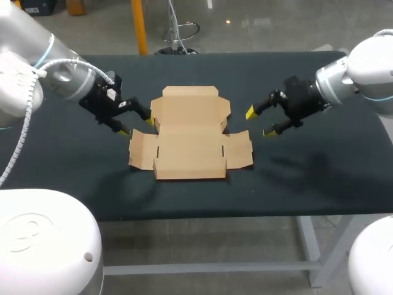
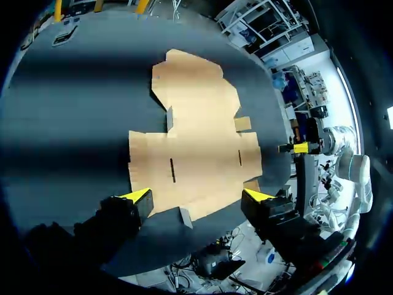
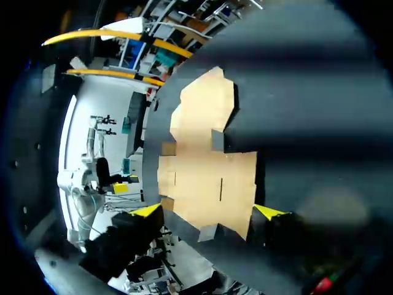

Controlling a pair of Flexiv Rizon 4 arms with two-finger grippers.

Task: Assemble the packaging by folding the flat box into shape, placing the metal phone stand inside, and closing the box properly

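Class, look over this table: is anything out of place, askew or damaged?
Nothing looks damaged or askew: the flat brown cardboard box blank lies unfolded on the dark table, between the open left gripper and open right gripper. One oddity: no metal phone stand is in view.

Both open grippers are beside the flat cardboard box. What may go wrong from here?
1. The flat cardboard box lies loose on the table. A push from the left gripper alone may slide it instead of lifting a flap.
2. The right gripper is close to the box's right edge. Coming in low, it may crease the thin cardboard.
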